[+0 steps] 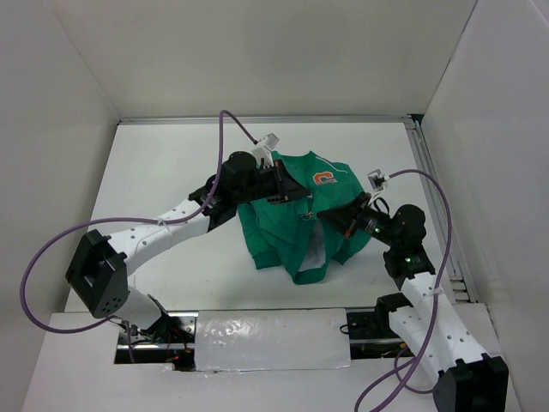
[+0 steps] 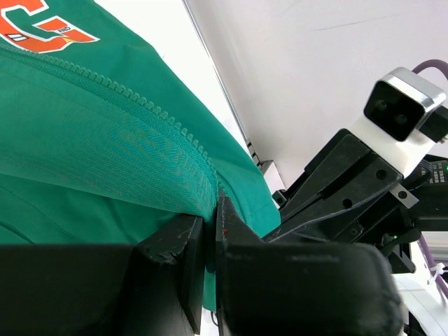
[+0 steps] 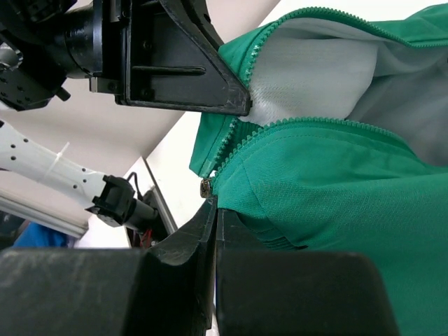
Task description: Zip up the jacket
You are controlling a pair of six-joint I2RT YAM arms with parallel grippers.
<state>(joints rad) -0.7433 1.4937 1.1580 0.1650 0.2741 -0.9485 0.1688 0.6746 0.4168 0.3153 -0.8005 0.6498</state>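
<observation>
The jacket (image 1: 279,232) lies rumpled at the middle of the white table (image 1: 163,163), between the two arms; it is a soft green cloth with a fine woven twill, folded into loose ridges rather than spread flat. Its long axis runs roughly from the far side toward the near edge, with the chest at the far end and a bunched corner hanging nearest the arm bases. The orange letter patch (image 1: 324,178) sits at the far right of the heap, stitched flat and edged in white. A row of moulded green zipper teeth (image 2: 140,98) crosses the cloth in a gentle curve. In the right wrist view the two rows of teeth part above a small metal slider (image 3: 207,186), showing a pale grey-white mesh lining (image 3: 315,77) between them, so the front is open there. The left gripper (image 2: 212,222), matte black and blocky, is closed narrowly on the jacket, with green cloth beside the zipper pinched between its fingers. The right gripper (image 3: 213,210) has its jaws pressed together just under the slider, green fabric draped against one finger; whether the pull tab is caught between them cannot be told.
</observation>
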